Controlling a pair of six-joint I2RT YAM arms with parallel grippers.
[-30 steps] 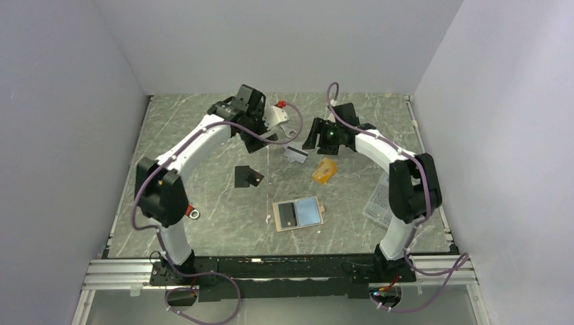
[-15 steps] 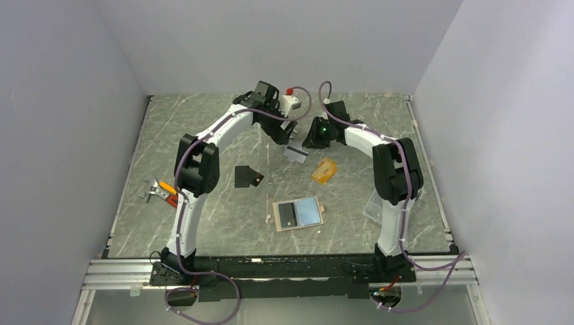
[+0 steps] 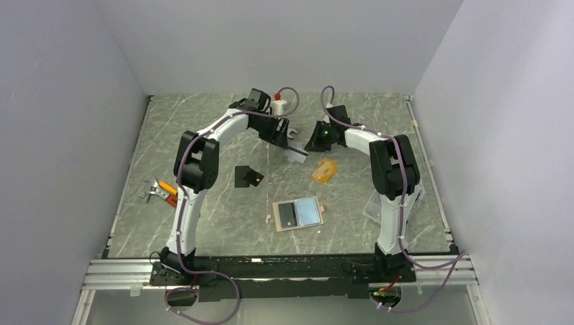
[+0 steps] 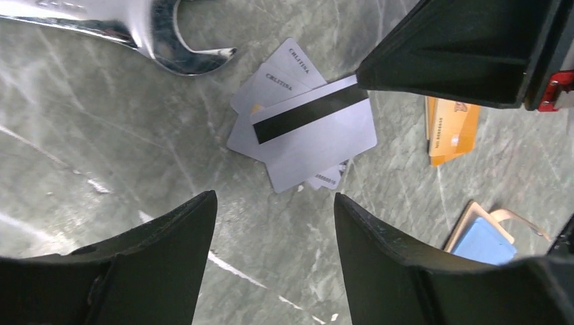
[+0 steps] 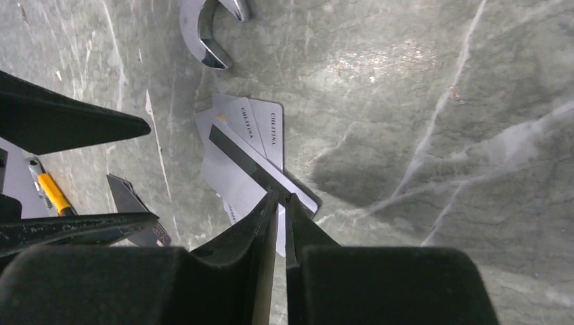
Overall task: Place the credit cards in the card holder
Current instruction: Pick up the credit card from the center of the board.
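Starting far left of the holder, which lies open and flat on the table, orange-handled tools rest near the table's left edge. A black card lies closer in, beyond the holder and to its left. Further beyond the holder, just left of its middle, the left gripper hangs with its jaws spread wide and nothing between them, pointing down at a fan of silver cards that lies straight beyond the holder. A wrench lies beyond that fan. The striped card tops the fan with its black band facing up. The right gripper, beyond the holder's right side, has its jaws nearly together just above that card's edge. An orange card lies just beyond the holder's right corner, near the fan but apart from it. Well right of the holder sits a clear box, partly hidden by the right arm.
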